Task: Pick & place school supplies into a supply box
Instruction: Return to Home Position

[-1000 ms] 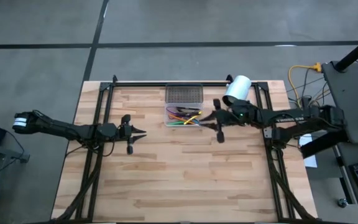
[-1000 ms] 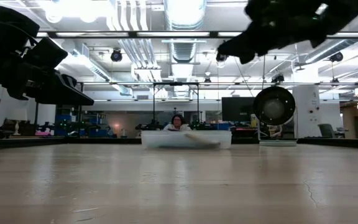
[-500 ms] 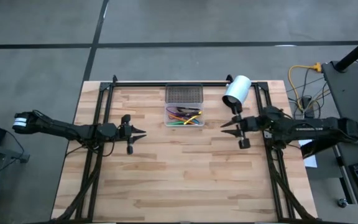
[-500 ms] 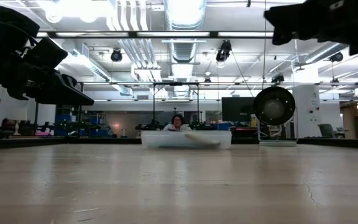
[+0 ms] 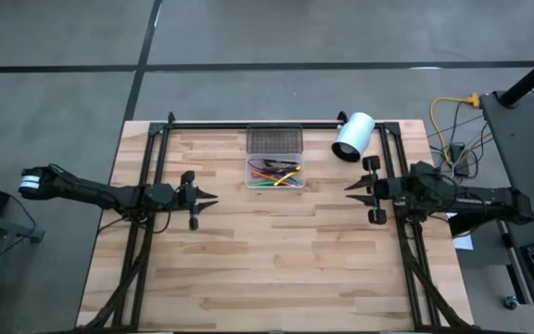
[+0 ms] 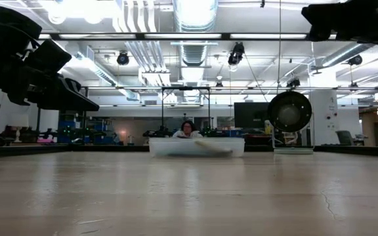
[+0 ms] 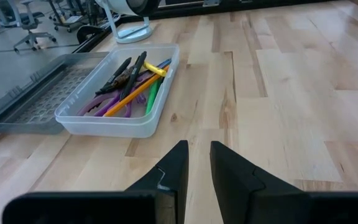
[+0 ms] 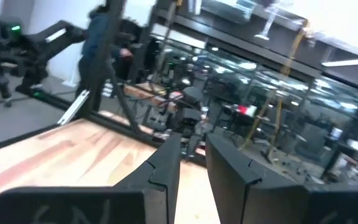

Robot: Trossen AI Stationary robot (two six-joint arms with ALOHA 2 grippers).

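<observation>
The supply box [image 5: 298,184], a small clear tray, stands on the table toward its far edge. Its grey mesh part [image 5: 274,140] lies flat against its far end. The school supplies [image 7: 129,87] lie in a heap inside it: green, orange, yellow, purple and dark pieces. My left gripper [image 5: 213,196] hovers slightly open left of the box, pointing at it, with nothing between its fingers [image 7: 182,155]. My right gripper [image 5: 349,188] hovers slightly open right of the box, near the table's right edge. It is raised and holds nothing.
A white cylinder [image 5: 353,136] with a dark opening lies at the far right, close behind my right arm. Black frame rails [image 5: 248,123] run along the far edge and both sides. Bare wood [image 5: 276,260] fills the near half of the table.
My right gripper has drawn back from over the box's right end toward the table's right edge, rolling and tipping its fingers upward as it went. The supplies and the box have stayed where they were.
</observation>
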